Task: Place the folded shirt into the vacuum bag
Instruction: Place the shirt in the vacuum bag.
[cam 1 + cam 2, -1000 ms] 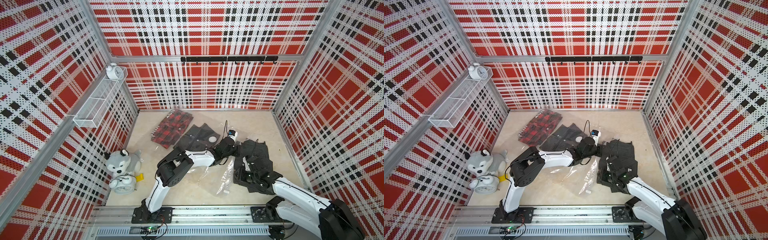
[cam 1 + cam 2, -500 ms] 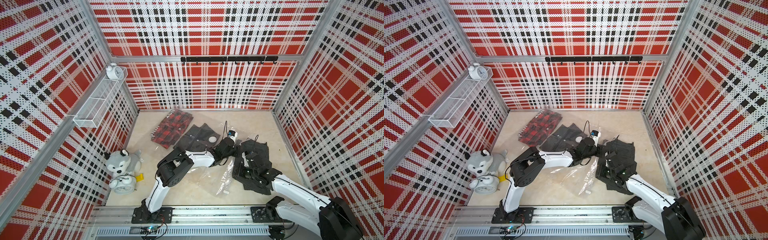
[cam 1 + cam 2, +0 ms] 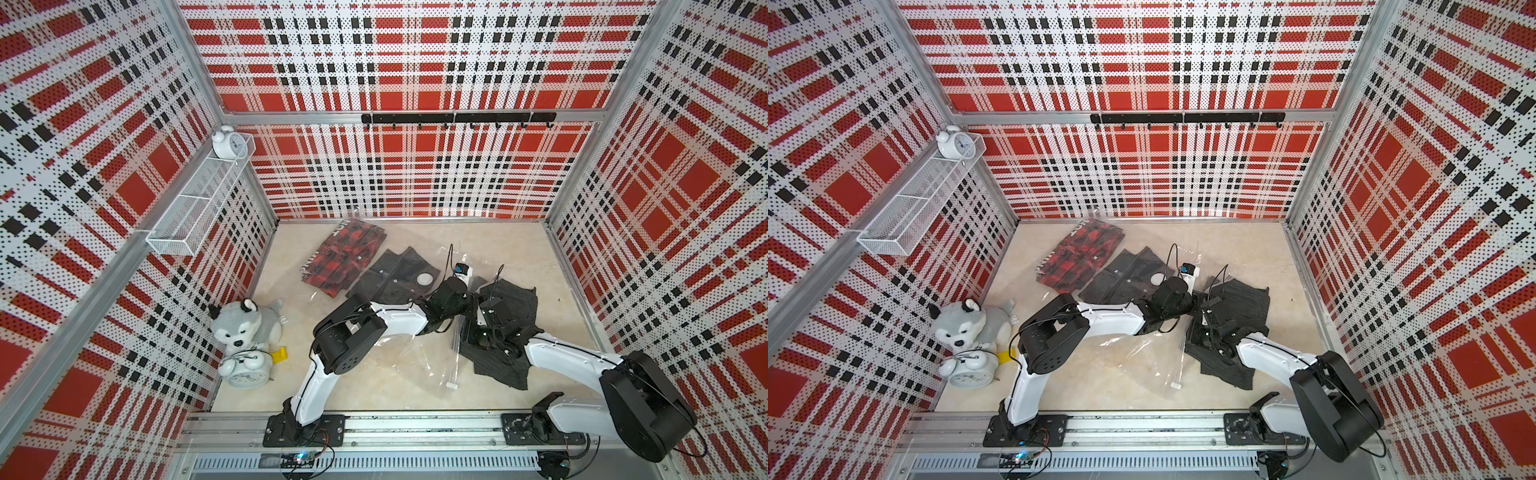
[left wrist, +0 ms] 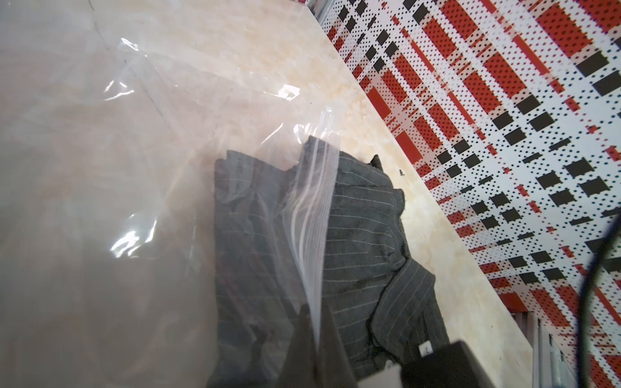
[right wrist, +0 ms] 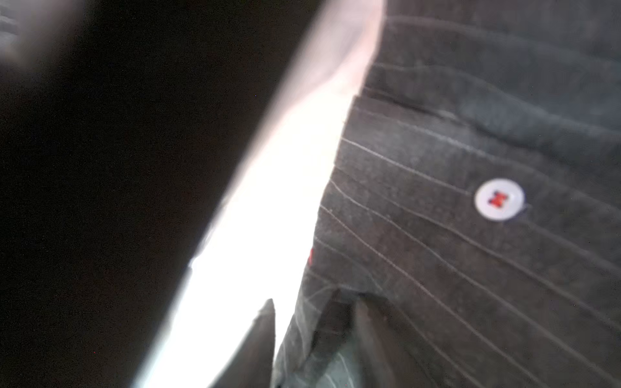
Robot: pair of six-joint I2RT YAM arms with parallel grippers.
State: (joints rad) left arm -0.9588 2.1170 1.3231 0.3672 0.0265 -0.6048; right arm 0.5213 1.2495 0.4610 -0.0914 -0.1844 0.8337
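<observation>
The folded shirt (image 3: 509,316) is dark grey with thin pale stripes and lies crumpled at the right of the floor. The vacuum bag (image 3: 419,357) is clear plastic with a round white valve (image 3: 424,279) and a small white slider clip (image 3: 452,386). My left gripper (image 4: 315,307) is shut on the bag's zip strip (image 4: 316,208), holding it up beside the shirt (image 4: 369,218). Part of the shirt shows through the film. My right gripper (image 5: 316,299) sits on the shirt (image 5: 470,268) near a white button (image 5: 499,199). Its jaws stand apart with a fabric edge between them.
A red plaid garment (image 3: 345,257) and a dark garment (image 3: 395,274) lie under the bag's film at the back. A plush husky (image 3: 245,324) and an alarm clock (image 3: 248,370) sit at the left wall. A wire shelf (image 3: 199,208) hangs above them.
My right gripper has moved farther from the front rail, toward the left gripper, nudging the shirt's near part with it. Its jaws now stand apart. The left arm has stayed put.
</observation>
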